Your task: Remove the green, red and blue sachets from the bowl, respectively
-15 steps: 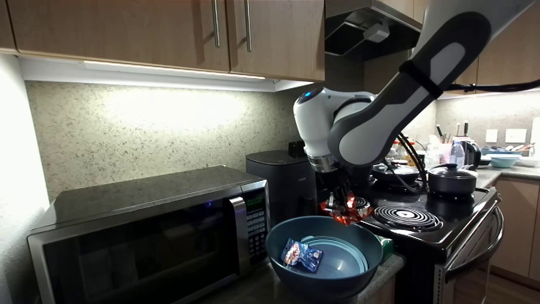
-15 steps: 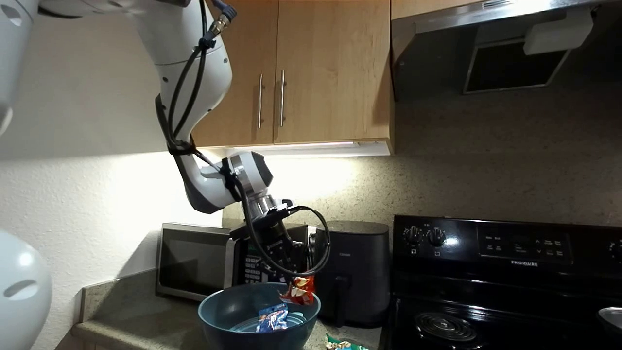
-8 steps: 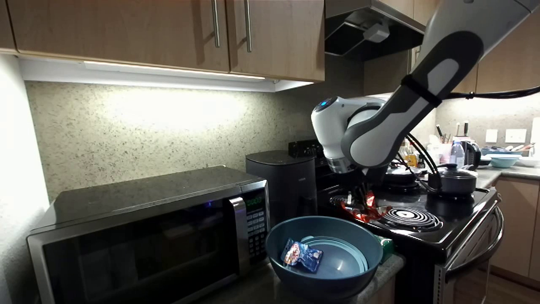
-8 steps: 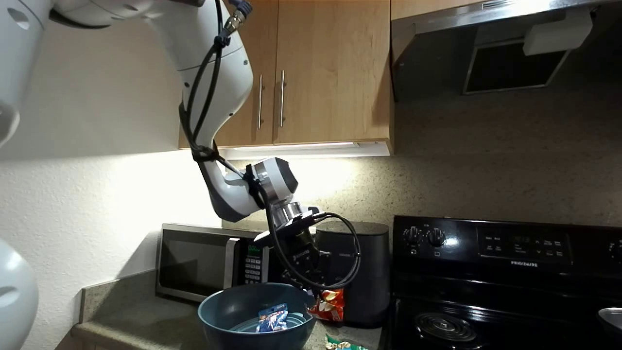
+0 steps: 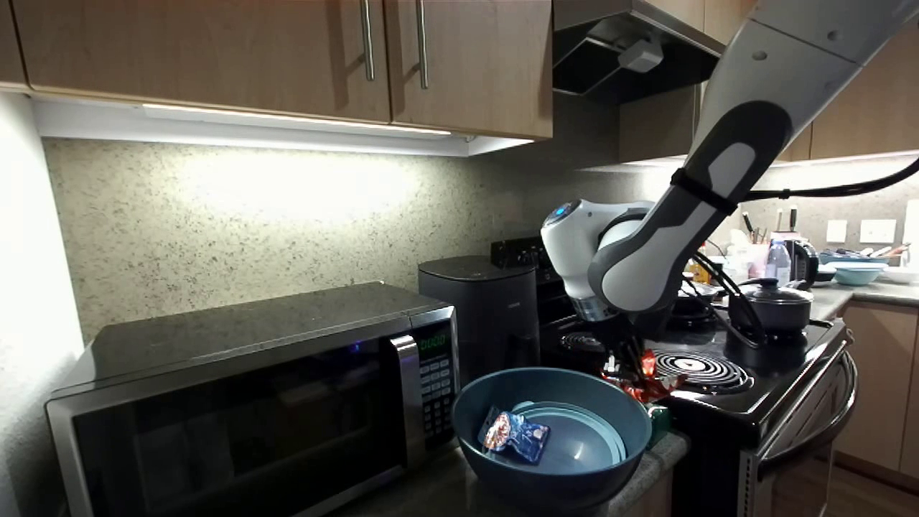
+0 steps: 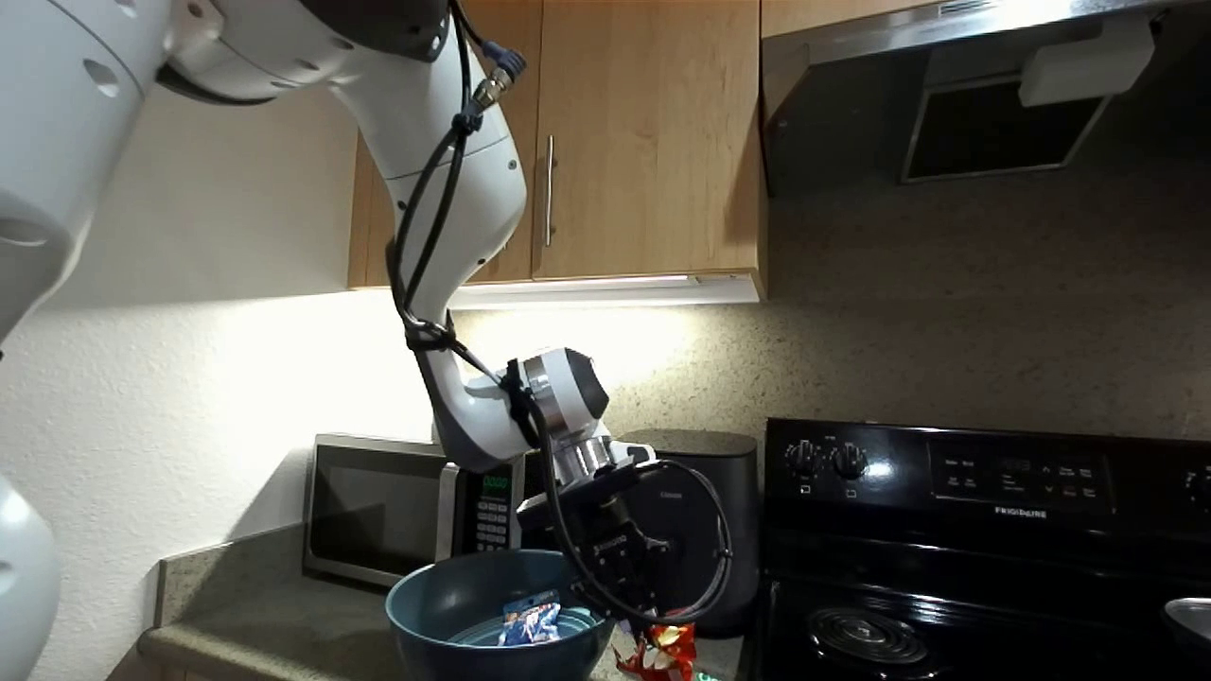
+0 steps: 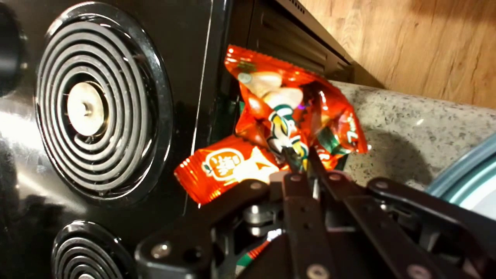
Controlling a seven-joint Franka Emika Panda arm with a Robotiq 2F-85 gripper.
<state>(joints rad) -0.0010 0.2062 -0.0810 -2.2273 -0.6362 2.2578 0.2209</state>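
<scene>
The removal of the red sachet (image 7: 286,97), second of the three, is judged to be in hand; its crinkled film is pinched by the pincer (image 7: 304,161), whose jaws are brought almost together, and it is held outside the bowl (image 5: 553,488), just beyond the right side of the rim in both exterior views, above the strip of speckled desk (image 7: 403,112) between the bowl and the electric range (image 6: 984,553); the green sachet (image 5: 658,425) is seen on that strip, so the first removal may be taken as done; the blue sachet (image 5: 520,436) lies within the bowl, well apart from the pincer.

For the next move, a short lowering and a release onto the desk are called for, with the film kept off the rim and off the coil burner (image 7: 85,108); the blue sachet should then be sought from above, its soft edge being likely to slip if pinched too shallowly.

In an exterior view the green sachet (image 6: 705,676) is reduced to a scrap at the lower edge, where the red sachet is likewise cut off; in the wrist view the contact itself is lost among folds of film, and only an arc of the bowl is included at the right; whether the red sachet touches the desk, or the green sachet below it, cannot be told.
</scene>
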